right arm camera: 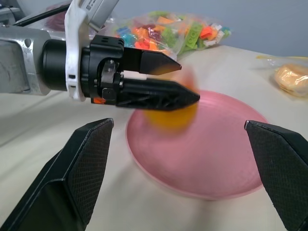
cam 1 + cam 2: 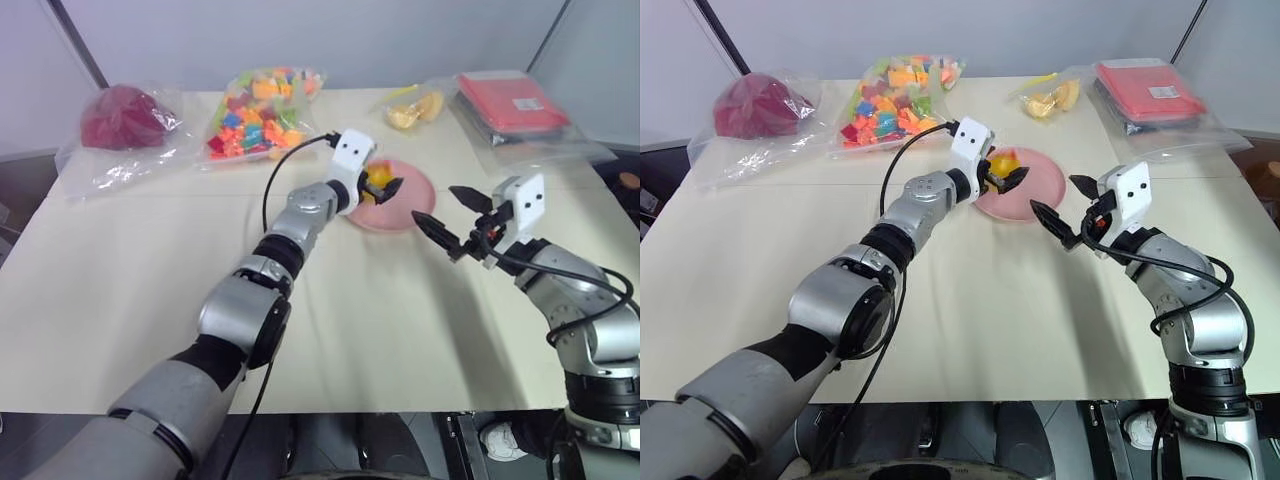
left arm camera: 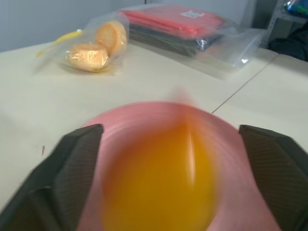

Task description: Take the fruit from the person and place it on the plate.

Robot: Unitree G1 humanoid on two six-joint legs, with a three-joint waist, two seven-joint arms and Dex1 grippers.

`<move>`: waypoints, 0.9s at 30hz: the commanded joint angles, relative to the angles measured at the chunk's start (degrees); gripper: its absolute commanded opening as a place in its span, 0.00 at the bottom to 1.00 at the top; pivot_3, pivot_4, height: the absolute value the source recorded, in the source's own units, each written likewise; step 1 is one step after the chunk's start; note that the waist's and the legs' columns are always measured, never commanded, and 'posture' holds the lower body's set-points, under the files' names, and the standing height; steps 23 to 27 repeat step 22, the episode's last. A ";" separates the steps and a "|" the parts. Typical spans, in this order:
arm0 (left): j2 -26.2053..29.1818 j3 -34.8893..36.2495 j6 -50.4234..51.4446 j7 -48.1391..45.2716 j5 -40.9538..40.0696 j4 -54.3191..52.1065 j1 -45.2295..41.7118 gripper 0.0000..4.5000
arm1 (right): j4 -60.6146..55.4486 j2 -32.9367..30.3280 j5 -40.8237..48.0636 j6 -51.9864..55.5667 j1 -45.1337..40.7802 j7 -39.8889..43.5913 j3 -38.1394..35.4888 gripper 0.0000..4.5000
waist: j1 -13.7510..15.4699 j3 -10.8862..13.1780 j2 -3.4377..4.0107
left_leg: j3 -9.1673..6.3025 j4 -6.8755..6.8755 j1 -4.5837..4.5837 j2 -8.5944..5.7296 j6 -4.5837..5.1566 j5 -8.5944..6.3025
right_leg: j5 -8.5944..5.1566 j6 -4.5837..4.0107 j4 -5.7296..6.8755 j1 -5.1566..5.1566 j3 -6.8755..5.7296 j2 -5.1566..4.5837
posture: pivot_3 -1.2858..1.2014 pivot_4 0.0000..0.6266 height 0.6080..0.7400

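The yellow-orange fruit (image 2: 377,180) shows as a blur between the fingers of my left gripper (image 2: 388,187), just over the left part of the pink plate (image 2: 412,200). In the left wrist view the fruit (image 3: 159,178) has a gap beside it, and the black fingers (image 3: 79,168) stand wide apart, so the gripper is open. My right gripper (image 2: 433,201) hovers open and empty beside the plate's right edge, level with the left one. The person is out of view.
At the back of the cream table lie a bag of coloured blocks (image 2: 262,110), a dark red bundle in clear plastic (image 2: 125,118), a clear bag of pale orange pieces (image 2: 415,108) and a red packet (image 2: 510,100). Bare tabletop lies in front of the plate.
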 commanded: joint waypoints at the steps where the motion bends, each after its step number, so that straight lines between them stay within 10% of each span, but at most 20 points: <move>1: 0.19 1.41 -2.08 0.45 0.09 -0.63 -2.26 1.00 | -2.52 0.08 0.53 -0.66 -0.03 -0.34 -1.93 1.00 | 0.01 0.00 0.00 | 0.00 0.00 0.00 0.00 0.00 0.00 | 0.00 0.00 0.00 0.00 0.00 0.00 | 0.52 0.24 1.00; 12: 9.15 4.78 -0.53 -0.13 -2.41 -17.22 3.28 1.00 | 0.43 0.02 -0.49 -2.07 -1.16 -0.27 -1.96 1.00 | -0.36 -0.02 0.04 | 0.05 -0.06 -0.01 0.05 -0.01 0.01 | 0.00 0.00 0.07 -0.14 0.07 0.04 | 0.52 0.24 1.00; 21: 19.52 9.07 27.96 4.19 -11.21 -75.36 38.50 1.00 | 11.98 1.39 -5.58 -9.56 -5.96 -2.84 -3.09 1.00 | -0.57 -0.04 0.06 | 0.08 -0.05 -0.15 0.10 -0.08 0.04 | 0.00 -0.01 0.21 -0.41 0.23 0.03 | 0.52 0.24 1.00; 27: 19.64 9.33 29.77 5.12 -11.74 -78.56 40.56 1.00 | 13.06 1.55 -5.81 -10.18 -6.27 -2.75 -3.21 1.00 | -0.57 -0.04 0.06 | 0.08 -0.03 -0.15 0.09 -0.08 0.04 | 0.00 -0.01 0.22 -0.39 0.23 0.00 | 0.52 0.24 1.00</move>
